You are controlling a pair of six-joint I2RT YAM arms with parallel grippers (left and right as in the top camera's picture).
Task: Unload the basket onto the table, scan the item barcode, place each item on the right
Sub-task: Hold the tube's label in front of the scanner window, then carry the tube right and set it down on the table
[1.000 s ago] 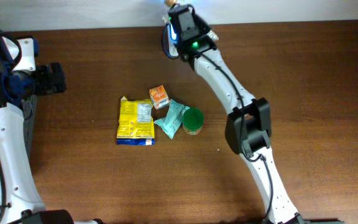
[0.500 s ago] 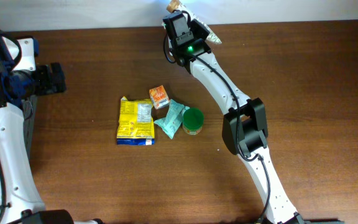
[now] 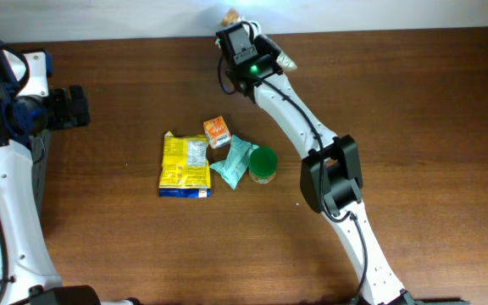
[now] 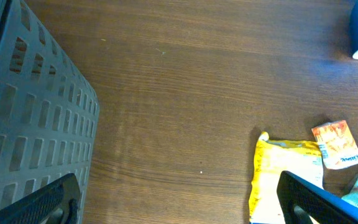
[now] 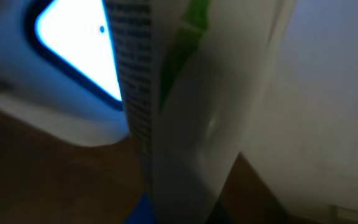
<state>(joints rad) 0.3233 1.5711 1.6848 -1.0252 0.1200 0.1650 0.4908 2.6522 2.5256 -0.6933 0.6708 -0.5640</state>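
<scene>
A dark wooden desk (image 3: 413, 127) runs up to a white wall (image 3: 396, 13) at 12 o'clock. There the right hand (image 3: 242, 32) is clamped on a thin white-and-green packet (image 5: 185, 124), raised at the desk's far edge. In the wrist view the packet stands right in front of the scanner (image 5: 73, 56), whose window glows blue. A strip of fine print faces that light, though we cannot tell whether it is the barcode.

The left hand (image 4: 179, 202) hangs at 9 o'clock with its fingers wide apart and nothing between them, a grey crate (image 4: 30, 124) beside it. Near the desk's middle lie a yellow bag (image 3: 185, 165), an orange box (image 3: 217, 131), a teal pouch (image 3: 234, 161) and a green tub (image 3: 263, 163).

We judge the packet to be light, floppy and slick. It is film that bends and creases under a hard pinch. We would hold it by a flat edge or seam, well clear of the print, and keep the printed face taut and square to the window.
</scene>
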